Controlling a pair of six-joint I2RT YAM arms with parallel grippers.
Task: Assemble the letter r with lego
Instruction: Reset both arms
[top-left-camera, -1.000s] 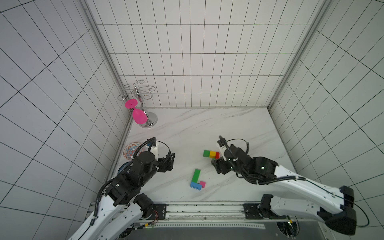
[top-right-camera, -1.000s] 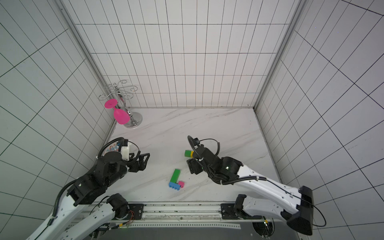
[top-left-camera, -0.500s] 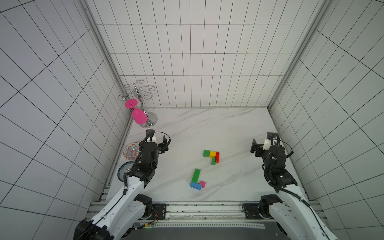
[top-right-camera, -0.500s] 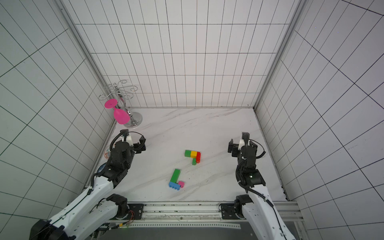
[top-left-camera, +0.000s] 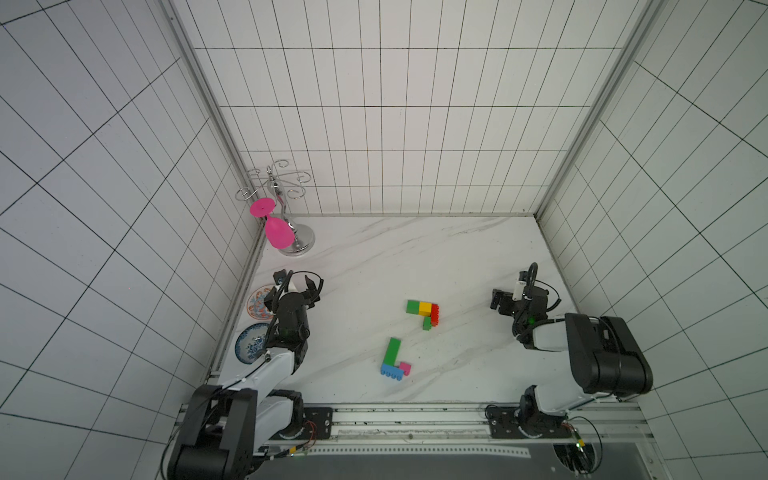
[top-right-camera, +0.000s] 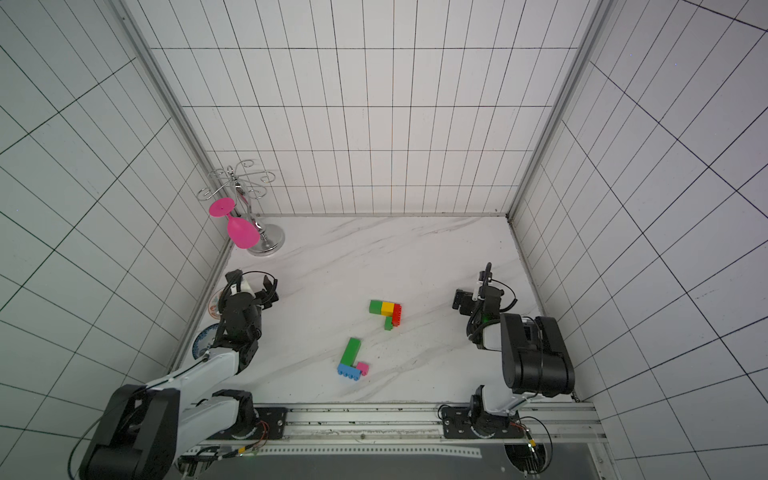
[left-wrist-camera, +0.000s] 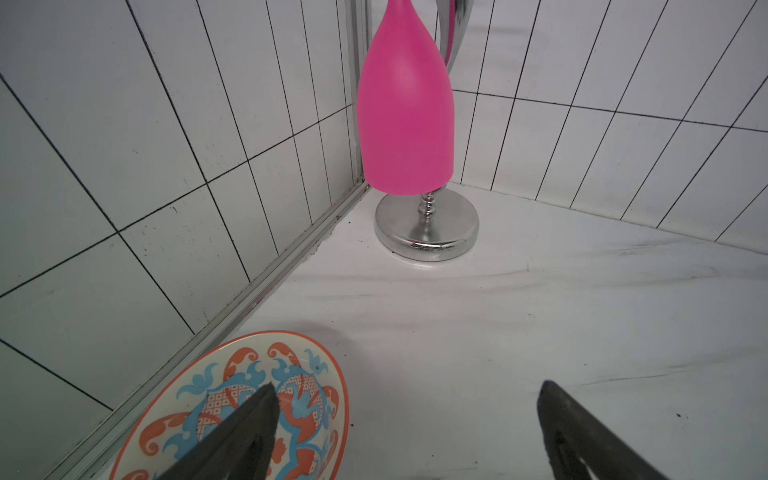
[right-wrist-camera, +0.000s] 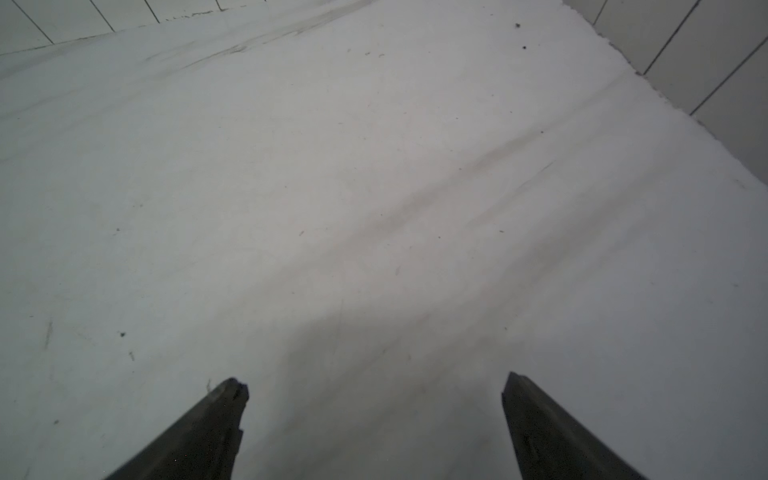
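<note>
Seven lego pieces lie on the white marble table (top-left-camera: 374, 266) in two clusters, roughly midway between the two arms and held by neither.

In the farther cluster there are four pieces. One green cube (top-left-camera: 412, 306), one yellow cube (top-left-camera: 424, 308) and one red brick (top-left-camera: 434, 313) touch in a row. A second, smaller-looking green cube (top-left-camera: 427, 323) sits just under the yellow, against the red brick's side.

The nearer cluster shows three pieces. One long green piece (top-left-camera: 392, 351) lies slanted; whether it is one brick or two joined cubes cannot be told. Its near end meets one blue brick (top-left-camera: 391, 370), which has a row of studs facing the rail. One pink cube (top-left-camera: 405, 368) touches the blue brick on its right. Both top views show the same arrangement, the blue brick (top-right-camera: 348, 370) nearest the rail.

The left gripper (top-left-camera: 312, 286) sits at the table's left edge, jaws spread wide and grasping nothing. In the left wrist view one finger (left-wrist-camera: 249, 424) crosses an orange-and-blue patterned plate (left-wrist-camera: 232, 374).

The right gripper (top-left-camera: 497, 300) is well to the right of the bricks, jaws likewise released over bare table (right-wrist-camera: 374, 208).

There are two plates by the left wall; the second is a blue-patterned plate (top-left-camera: 251, 345). One pink glass (top-left-camera: 278, 235) hangs upside down on one chrome rack (top-left-camera: 297, 245) in the far left corner.
</note>
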